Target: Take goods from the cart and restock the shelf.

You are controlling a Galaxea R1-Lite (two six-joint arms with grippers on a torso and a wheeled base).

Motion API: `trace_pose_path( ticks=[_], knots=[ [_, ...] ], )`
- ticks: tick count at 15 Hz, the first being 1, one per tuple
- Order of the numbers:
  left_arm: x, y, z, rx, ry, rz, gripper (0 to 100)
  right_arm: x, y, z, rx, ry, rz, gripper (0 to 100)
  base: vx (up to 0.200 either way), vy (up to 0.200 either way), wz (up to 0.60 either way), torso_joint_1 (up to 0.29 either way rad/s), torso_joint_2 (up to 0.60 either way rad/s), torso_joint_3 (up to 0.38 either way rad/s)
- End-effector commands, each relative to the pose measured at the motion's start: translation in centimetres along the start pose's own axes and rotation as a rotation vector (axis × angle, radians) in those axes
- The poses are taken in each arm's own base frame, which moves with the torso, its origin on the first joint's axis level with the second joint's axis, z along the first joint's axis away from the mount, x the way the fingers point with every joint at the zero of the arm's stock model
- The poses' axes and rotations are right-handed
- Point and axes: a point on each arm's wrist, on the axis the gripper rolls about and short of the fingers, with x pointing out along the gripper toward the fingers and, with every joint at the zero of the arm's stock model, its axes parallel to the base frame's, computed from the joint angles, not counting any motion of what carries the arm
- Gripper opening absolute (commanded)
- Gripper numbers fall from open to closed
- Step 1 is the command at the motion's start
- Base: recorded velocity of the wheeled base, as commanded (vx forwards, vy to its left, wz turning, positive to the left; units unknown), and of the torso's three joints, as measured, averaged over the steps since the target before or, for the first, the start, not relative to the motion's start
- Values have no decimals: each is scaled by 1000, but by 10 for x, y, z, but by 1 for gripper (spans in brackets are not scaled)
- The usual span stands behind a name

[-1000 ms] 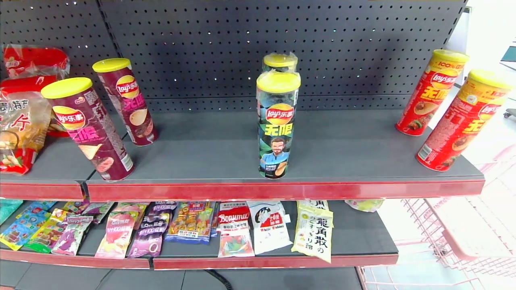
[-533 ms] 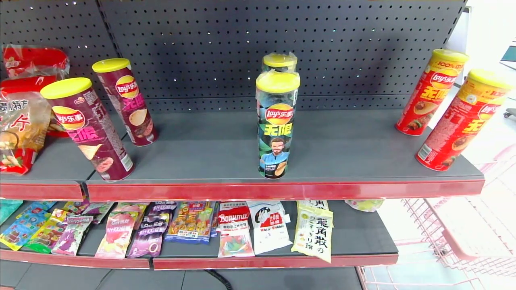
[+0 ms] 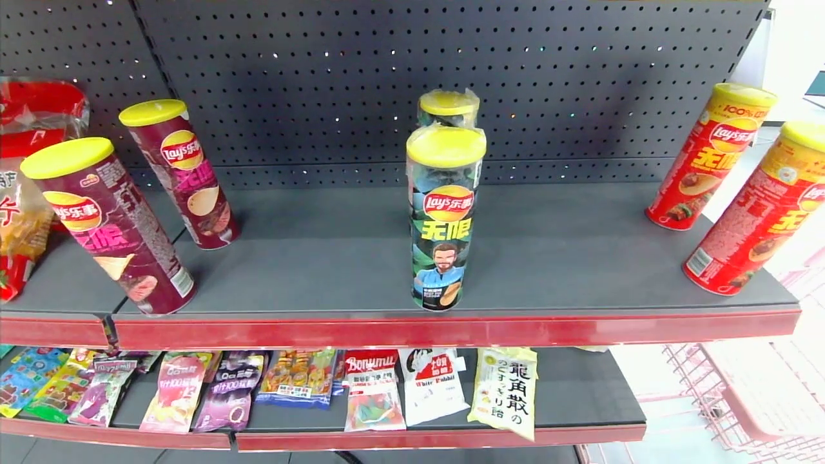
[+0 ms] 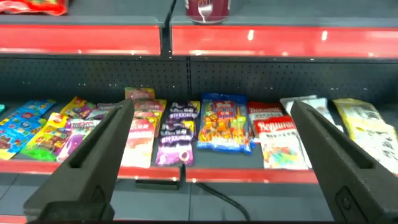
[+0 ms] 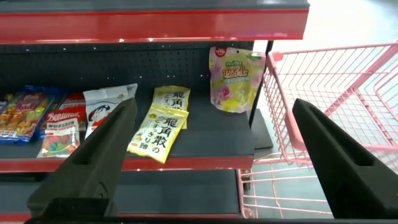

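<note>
The upper shelf (image 3: pixel 451 330) with its red front edge carries upright chip cans: two purple ones (image 3: pixel 106 225) at the left, a dark green one (image 3: pixel 443 219) in the middle with a second (image 3: pixel 448 108) behind it, and two red ones (image 3: pixel 757 212) at the right end. The pink wire cart (image 3: pixel 741 399) stands to the right of the shelving and also appears as the cart (image 5: pixel 329 106). My left gripper (image 4: pixel 211 104) is open before the lower shelf's candy packets (image 4: pixel 224 121). My right gripper (image 5: pixel 214 102) is open too, low down near the shelf's right end, beside the cart.
Flat snack packets (image 3: pixel 374 386) lie in a row on the lower shelf. A pale yellow-green pouch (image 5: pixel 235 78) leans at that shelf's back right. Red snack bags (image 3: pixel 26 187) fill the upper shelf's far left. Wide gaps separate the can groups. A black cable (image 4: pixel 217 196) runs under the lower shelf.
The whole head picture has shifted: the shelf now sits lower and slightly larger in view, so the camera moved. The cans and packets themselves have not moved.
</note>
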Motion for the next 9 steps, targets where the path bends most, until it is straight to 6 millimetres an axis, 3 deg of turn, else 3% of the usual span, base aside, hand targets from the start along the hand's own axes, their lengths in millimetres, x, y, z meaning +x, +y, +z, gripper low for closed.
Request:
trace_pose_path(
  ticks=[1,9],
  knots=[
    [0,0,0,-1,0,1,100,0,0,0,-1,0,0,100,0,0,0,0,0,0],
    [0,0,0,-2,0,1,100,0,0,0,-1,0,-2,100,0,0,0,0,0,0]
  ],
)
